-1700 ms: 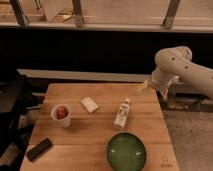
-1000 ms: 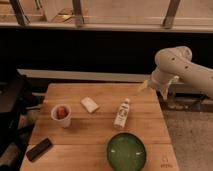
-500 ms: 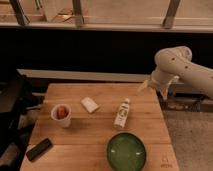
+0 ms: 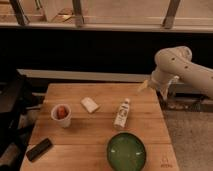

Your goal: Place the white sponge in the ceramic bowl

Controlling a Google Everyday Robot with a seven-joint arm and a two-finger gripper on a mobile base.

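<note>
The white sponge (image 4: pixel 90 104) lies flat on the wooden table (image 4: pixel 100 132), left of centre toward the back. The green ceramic bowl (image 4: pixel 126 151) stands near the front edge, right of centre, with nothing in it. My gripper (image 4: pixel 144 86) hangs from the white arm (image 4: pixel 175 65) over the table's back right corner, well to the right of the sponge and far behind the bowl. It holds nothing that I can see.
A small white bottle (image 4: pixel 121 113) lies between the sponge and the bowl. A white cup (image 4: pixel 61 114) with something red in it stands at the left. A black flat object (image 4: pixel 39 149) lies at the front left corner. A dark chair (image 4: pixel 10 115) stands to the left of the table.
</note>
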